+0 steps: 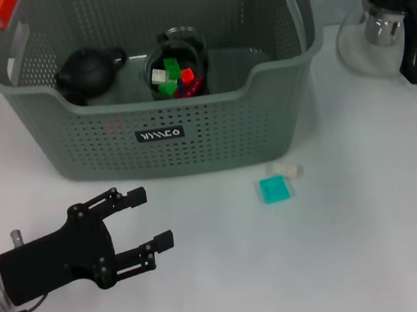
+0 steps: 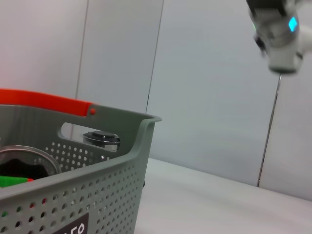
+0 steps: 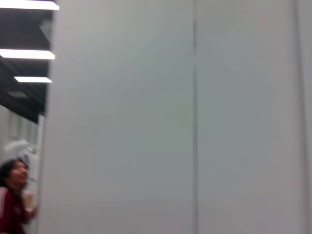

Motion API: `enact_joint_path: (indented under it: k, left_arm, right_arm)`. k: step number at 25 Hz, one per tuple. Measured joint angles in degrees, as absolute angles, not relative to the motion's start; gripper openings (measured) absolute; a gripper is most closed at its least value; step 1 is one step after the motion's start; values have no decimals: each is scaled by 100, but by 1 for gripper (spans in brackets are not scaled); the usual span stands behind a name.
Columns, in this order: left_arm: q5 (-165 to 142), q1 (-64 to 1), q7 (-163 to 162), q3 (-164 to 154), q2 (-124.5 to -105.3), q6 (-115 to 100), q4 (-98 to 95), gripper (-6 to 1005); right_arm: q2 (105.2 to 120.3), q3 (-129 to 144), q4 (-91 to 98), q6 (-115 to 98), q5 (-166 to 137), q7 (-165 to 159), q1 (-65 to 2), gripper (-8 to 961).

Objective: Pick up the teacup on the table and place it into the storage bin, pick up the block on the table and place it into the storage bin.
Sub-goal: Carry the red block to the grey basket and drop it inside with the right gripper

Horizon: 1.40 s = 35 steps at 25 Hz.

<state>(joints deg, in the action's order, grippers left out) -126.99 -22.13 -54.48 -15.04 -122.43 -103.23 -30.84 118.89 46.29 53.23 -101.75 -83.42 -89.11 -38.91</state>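
The grey perforated storage bin (image 1: 162, 135) stands at the back centre of the white table; its corner and orange handle clip show in the left wrist view (image 2: 73, 195). Inside it a dark glass teacup (image 1: 176, 67) holds small green, red and white blocks, beside a black teapot (image 1: 90, 70). A teal block (image 1: 275, 190) lies flat on the table just in front of the bin's right end, with a small pale block (image 1: 284, 168) touching its far side. My left gripper (image 1: 154, 218) hovers open and empty at the front left, well left of the teal block. The right gripper is out of view.
A glass kettle with a black handle (image 1: 387, 27) stands at the back right, beside the bin. A white robot part with a cyan light (image 2: 279, 31) hangs high in the left wrist view. The right wrist view shows only a wall and a far-off person.
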Motion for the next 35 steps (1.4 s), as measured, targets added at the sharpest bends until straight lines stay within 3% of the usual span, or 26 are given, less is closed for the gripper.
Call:
enact_joint_path:
  k: [9,11,14,24,35]
  left_arm:
    - [-12700,-2228,-5503,-1450,-12243,-10327,-3086,811]
    - [-12700,-2233,-5521,-1449,-12246,-10327,-3085,811]
    - [-12700,-2240,-5524,-1447,-12252,-10327,-3085,811]
    - [-12700,-2213,-5536,-1450,-12287,-10322,-3085,811]
    - [-12732,-2206,-5537,-1450,-12296,-10191,-3005,811]
  right_arm:
    - [11661,5403,6877,-7817,-10814,-12119,-5484,203]
    - [11748,5490,6871,-7558,-11612,-12643,-5846,203]
    - [12019,5899,6648,-7164,-13339,-13294,-6491,203]
    - [12072,7640,5414,-6399,-14742,-14262,-7069,226]
    - [12086,8235,4388,-5651,-14726,-14314,-7252,259]
